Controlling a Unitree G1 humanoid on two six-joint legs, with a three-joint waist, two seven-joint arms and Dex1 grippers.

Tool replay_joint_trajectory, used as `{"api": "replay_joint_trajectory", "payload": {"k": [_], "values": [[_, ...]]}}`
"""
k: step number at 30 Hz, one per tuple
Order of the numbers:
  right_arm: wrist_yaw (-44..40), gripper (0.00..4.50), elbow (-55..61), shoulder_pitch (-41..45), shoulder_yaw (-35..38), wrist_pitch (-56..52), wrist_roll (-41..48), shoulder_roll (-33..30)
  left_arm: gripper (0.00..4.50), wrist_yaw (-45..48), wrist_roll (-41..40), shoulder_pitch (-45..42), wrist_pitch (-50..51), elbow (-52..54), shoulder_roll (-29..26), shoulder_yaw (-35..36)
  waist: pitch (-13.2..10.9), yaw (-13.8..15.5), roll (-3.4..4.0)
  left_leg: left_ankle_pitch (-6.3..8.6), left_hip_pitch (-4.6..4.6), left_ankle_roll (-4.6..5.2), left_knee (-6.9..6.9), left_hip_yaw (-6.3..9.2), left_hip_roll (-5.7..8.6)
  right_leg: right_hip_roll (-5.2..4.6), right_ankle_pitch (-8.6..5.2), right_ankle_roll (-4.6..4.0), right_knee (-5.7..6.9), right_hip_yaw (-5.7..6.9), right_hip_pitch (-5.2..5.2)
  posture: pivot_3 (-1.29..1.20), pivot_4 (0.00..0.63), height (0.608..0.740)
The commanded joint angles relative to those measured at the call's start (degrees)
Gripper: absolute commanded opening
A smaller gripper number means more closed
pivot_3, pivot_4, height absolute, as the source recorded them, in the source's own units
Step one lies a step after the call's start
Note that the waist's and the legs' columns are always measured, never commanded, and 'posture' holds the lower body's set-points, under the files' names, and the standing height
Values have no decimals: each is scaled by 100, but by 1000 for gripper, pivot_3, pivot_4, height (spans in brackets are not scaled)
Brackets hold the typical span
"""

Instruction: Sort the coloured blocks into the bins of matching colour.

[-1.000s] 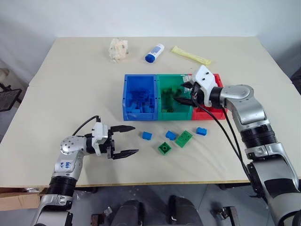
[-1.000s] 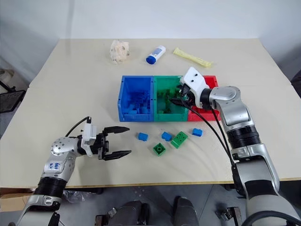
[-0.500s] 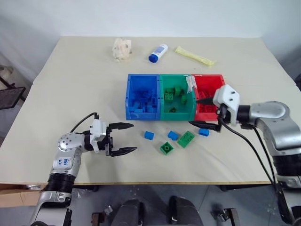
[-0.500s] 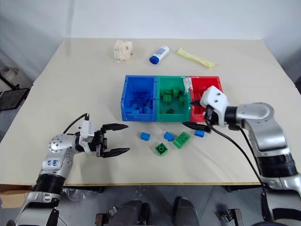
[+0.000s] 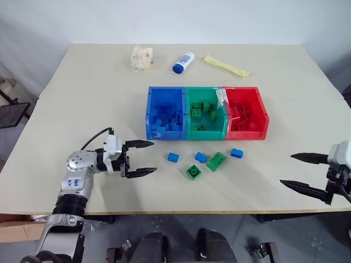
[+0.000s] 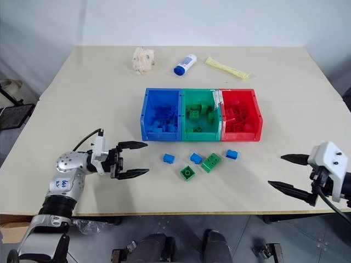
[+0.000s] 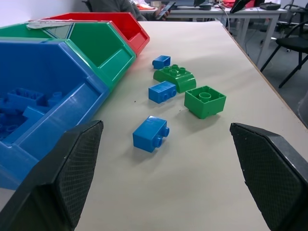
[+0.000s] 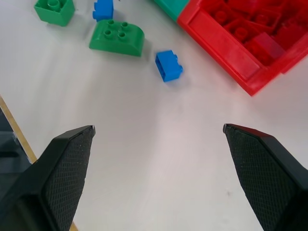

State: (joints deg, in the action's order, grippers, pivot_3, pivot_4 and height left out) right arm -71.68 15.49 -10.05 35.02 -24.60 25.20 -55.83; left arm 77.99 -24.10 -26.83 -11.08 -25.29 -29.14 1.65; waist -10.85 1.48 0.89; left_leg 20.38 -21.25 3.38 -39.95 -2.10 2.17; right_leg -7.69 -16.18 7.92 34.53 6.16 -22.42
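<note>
Five small studded toy bricks lie loose on the pale table point(image 5: 82, 98), just below the centre of the head view, in front of the three joined bins: a blue brick point(image 5: 173, 157) furthest left, a small green cube point(image 5: 193, 171) lowest, a second blue brick point(image 5: 201, 157), a larger rounded green brick point(image 5: 216, 161) and a third blue brick point(image 5: 236, 153) nearest the red bin point(image 5: 247, 113). All sit apart from one another except the middle blue and the rounded green, which lie just beside each other. The blue bin point(image 5: 165, 112), green bin point(image 5: 205, 112) and red bin at frame centre already hold matching bricks.

The step in hand looks like a pause between placements, with neither gripper carrying anything. The left gripper point(image 5: 140, 158), at lower left, points toward the bricks with jaws spread wide and empty; the leftmost blue brick is its nearest target. The right gripper point(image 5: 301, 172), at the lower right edge, is also wide open and empty, well apart from the bricks.

Next, a gripper needs to reach in, straddle one brick and close on it
</note>
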Motion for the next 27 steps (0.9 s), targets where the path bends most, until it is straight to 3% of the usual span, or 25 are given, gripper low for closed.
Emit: {"api": "replay_joint_trajectory", "payload": {"k": [1, 4, 13, 24, 27], "values": [[163, 4474, 154, 126, -70, 24, 42, -114, 4500, 113, 3, -109, -72, 30, -11, 37, 0, -2, 0, 0, 0, 0, 0, 0, 0, 0, 0, 0, 0, -1, 0, 0, 150, 740], [280, 4474, 114, 275, -337, 11, -3, -132, 4500, 124, -5, -103, -53, 57, 7, 35, 0, -5, 0, 0, 0, 0, 0, 2, -1, -1, 0, 0, 1, -3, -2, 0, 150, 740], [910, 4474, -1318, 2218, -2533, 346, -840, 431, 4500, 341, -158, 208, -142, 293, 24, 113, 1, -19, -2, 0, -4, -1, -2, 4, -2, -3, -1, -1, -3, 0, -5, 0, 150, 740], [998, 4474, -2732, 3346, -3440, 820, -1316, 1066, 4500, 389, -178, 434, -3, 391, -351, 337, 1, -23, -1, 0, -7, 0, -2, 6, -1, 1, -1, -1, 2, 11, -6, 0, 150, 740], [1010, 3847, -2855, 3467, -3551, 789, -1335, 1220, 4500, 349, -173, 474, 53, 460, -380, 350, 1, -42, -2, 0, -6, 0, -4, 5, 0, 0, 0, -1, 3, 10, -4, 0, 150, 740]]}}
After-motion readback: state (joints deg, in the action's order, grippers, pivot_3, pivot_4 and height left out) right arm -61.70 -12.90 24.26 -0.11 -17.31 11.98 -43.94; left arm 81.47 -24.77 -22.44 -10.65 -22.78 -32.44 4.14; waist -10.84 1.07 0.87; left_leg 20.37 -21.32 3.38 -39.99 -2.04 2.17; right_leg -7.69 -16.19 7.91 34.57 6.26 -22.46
